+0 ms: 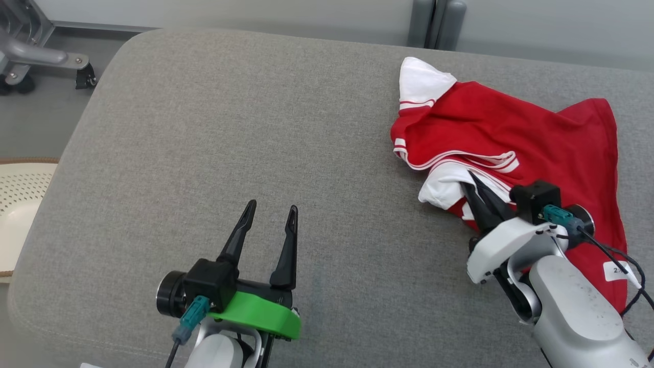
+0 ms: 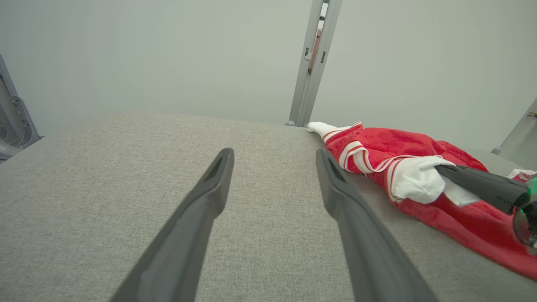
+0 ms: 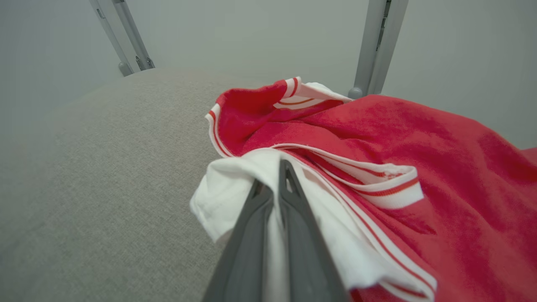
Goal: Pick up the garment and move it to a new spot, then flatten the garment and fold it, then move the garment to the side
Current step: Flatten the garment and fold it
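Note:
The garment [image 1: 516,133] is a red shirt with white sleeves and striped trim, crumpled at the right of the grey cushioned surface [image 1: 255,128]. My right gripper [image 1: 472,181] is shut on a white sleeve fold at the garment's near left edge; in the right wrist view its fingers [image 3: 293,218] pinch white cloth [image 3: 235,180] between them. Well to the left of the garment [image 2: 402,167], my left gripper [image 1: 271,209] stands open over bare cushion, its fingers [image 2: 335,184] spread with nothing between them. The right gripper [image 2: 444,171] also shows in the left wrist view, biting the sleeve.
A grey metal post [image 1: 437,20] rises behind the cushion's far edge. A wheeled metal frame [image 1: 30,56] stands on the floor at the far left. A pale perforated object [image 1: 20,204] lies beside the cushion's left edge.

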